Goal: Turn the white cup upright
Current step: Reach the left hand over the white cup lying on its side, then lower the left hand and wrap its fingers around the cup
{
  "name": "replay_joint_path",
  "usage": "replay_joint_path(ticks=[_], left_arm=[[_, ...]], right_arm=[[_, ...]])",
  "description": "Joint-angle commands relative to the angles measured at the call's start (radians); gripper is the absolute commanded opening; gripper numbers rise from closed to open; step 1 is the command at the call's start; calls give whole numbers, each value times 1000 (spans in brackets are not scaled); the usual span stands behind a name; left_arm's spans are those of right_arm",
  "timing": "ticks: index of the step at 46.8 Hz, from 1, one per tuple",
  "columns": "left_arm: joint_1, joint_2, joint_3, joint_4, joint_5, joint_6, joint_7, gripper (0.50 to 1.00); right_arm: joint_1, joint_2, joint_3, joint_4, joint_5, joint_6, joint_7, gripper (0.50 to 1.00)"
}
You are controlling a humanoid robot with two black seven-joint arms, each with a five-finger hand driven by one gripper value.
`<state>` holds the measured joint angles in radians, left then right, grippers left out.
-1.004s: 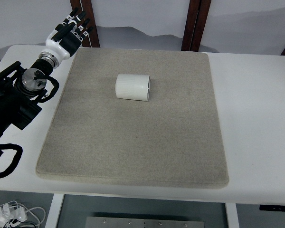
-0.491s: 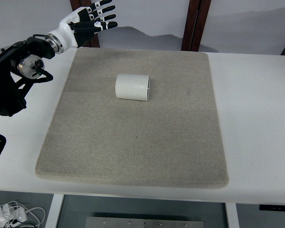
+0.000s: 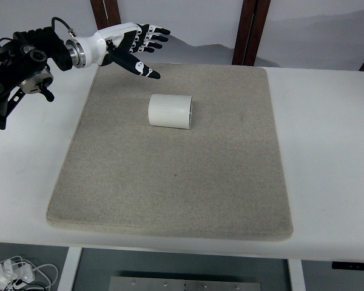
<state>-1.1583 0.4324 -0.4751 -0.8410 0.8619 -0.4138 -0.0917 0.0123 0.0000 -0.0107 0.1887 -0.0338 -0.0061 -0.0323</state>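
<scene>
A white ribbed cup [image 3: 170, 111] lies on its side on the grey felt mat [image 3: 170, 176], its mouth facing right. My left hand [image 3: 142, 45] hovers above the mat's far left corner, up and to the left of the cup and apart from it. Its fingers [image 3: 155, 33] are spread and hold nothing; the thumb points down toward the mat. The black left arm [image 3: 24, 60] comes in from the upper left edge. The right arm does not show.
The mat lies on a white table [image 3: 327, 151], with bare table surface to its right and left. Dark wooden posts [image 3: 249, 30] stand behind the table's far edge. Cables [image 3: 12, 273] lie on the floor at the lower left.
My left arm has swung to the right, carrying the hand from the table's far left corner over the mat toward the cup. The cup has not moved.
</scene>
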Motion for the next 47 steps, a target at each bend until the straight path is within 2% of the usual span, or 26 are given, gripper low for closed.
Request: replay_joint_path(ticks=[1, 22, 34, 47], left_arm=[[-30, 22, 56, -53, 52, 7, 7, 1000], [-49, 20, 127, -161, 336, -3, 70, 1000], [-72, 9, 193, -152, 361, 10, 89, 999], [-67, -83, 193, -79, 413, 21, 89, 999]], right_arm=[[0, 0, 0, 0, 0, 0, 0, 952], [0, 0, 0, 0, 0, 0, 0, 952], [0, 0, 0, 0, 0, 0, 0, 952], [0, 0, 0, 0, 0, 0, 0, 952]])
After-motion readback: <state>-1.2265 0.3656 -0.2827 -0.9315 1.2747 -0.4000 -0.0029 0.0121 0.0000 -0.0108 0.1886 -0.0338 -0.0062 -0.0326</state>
